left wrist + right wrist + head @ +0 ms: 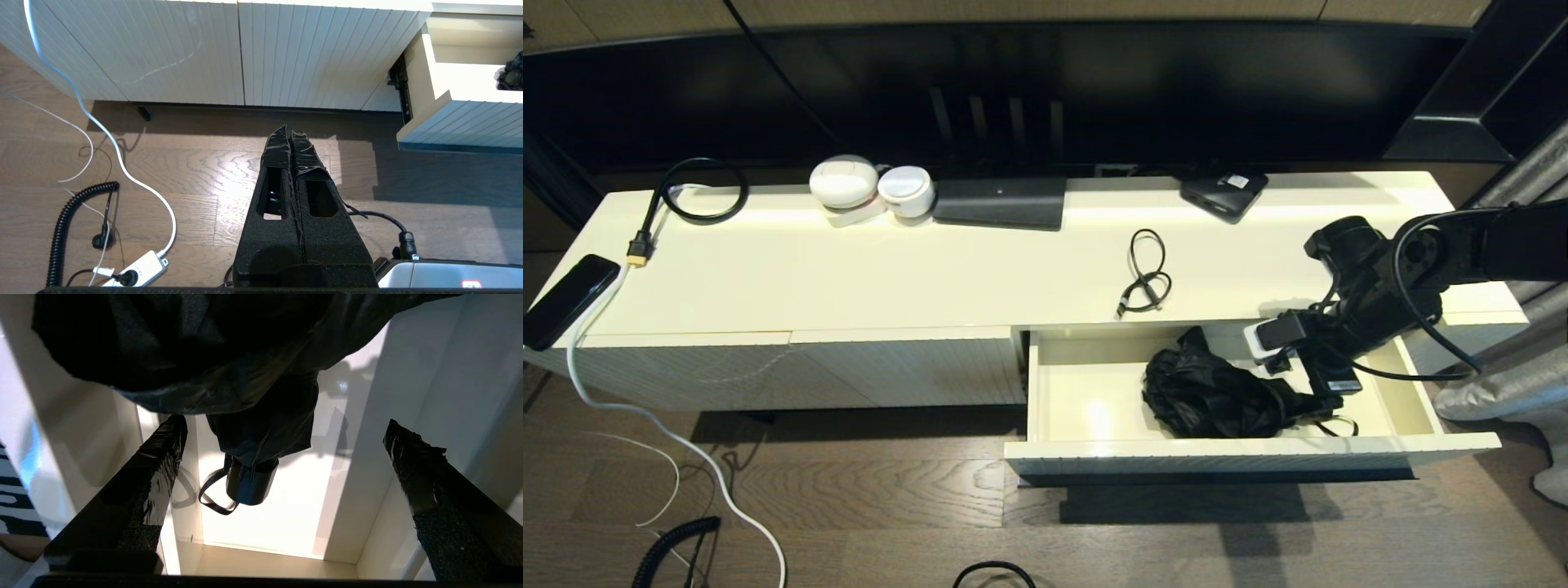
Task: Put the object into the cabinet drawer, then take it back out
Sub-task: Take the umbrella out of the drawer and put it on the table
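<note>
The cabinet drawer [1086, 445] is standing pulled out from the right part of the long cream cabinet [849, 278], and a folded black umbrella [1217, 392] is lying on the drawer's floor, in its middle and toward the right end, with its stubby handle and wrist strap pointing at the drawer's right end wall. The right gripper [1327, 392] is reaching down into the drawer at that right end, just beside the umbrella's handle end. In the right wrist view its two fingers [151, 473] are standing spread wide apart, and the umbrella [253, 428] is sitting between and ahead of them, its handle in the gap nearer one finger than the other, neither finger pressing on it. The left gripper [291, 134] is hanging parked above the wood floor [196, 163] in front of the cabinet's ribbed panels, its fingers pressed together with nothing between them. A small looped black cable [1145, 273] is lying on the cabinet top near its front edge, above the drawer
</note>
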